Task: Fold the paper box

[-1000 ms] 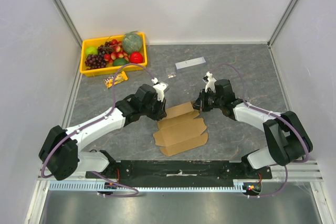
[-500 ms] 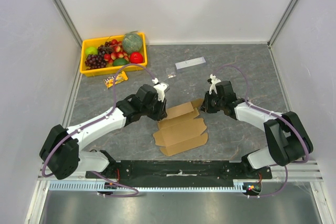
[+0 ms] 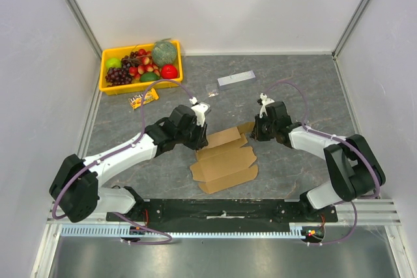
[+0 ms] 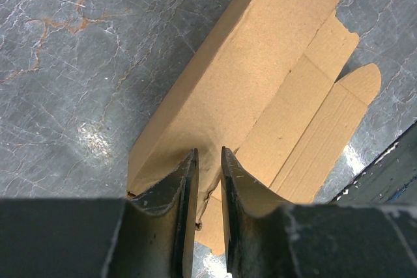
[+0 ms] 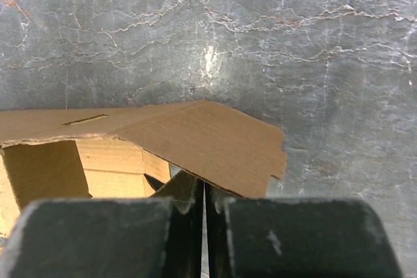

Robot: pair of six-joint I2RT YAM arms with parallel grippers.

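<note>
Top view. The paper box (image 3: 225, 164) lies at the centre of the grey surface (image 3: 300, 89), just above the arm bases, part folded. Its flat sheet is toward the bottom of the frame and one long panel is raised along its upper edge. That panel's long axis runs left to right, climbing slightly to the right. You have a tool at each end of it: the left tool (image 3: 199, 141) at the left end, the right tool (image 3: 251, 132) at the right end by a small flap. Neither arm is the nearer one, since each is already at its own corner.

Left wrist view. The left tool (image 4: 207, 161) is part open above the near end of the long panel (image 4: 247, 76), with cardboard showing in the slit between the fingers, but read it as hovering over the box, not clenched on it. The panel runs away from the tool toward the upper right of the frame.

Right wrist view. The right tool (image 5: 203, 190) is fully clenched and grasps nothing. The raised flap (image 5: 208, 138) lies flat across the frame just over the fingertips, so they are under it, not around it. The box body sits at lower left, so any push on the flap should go that way.
</note>
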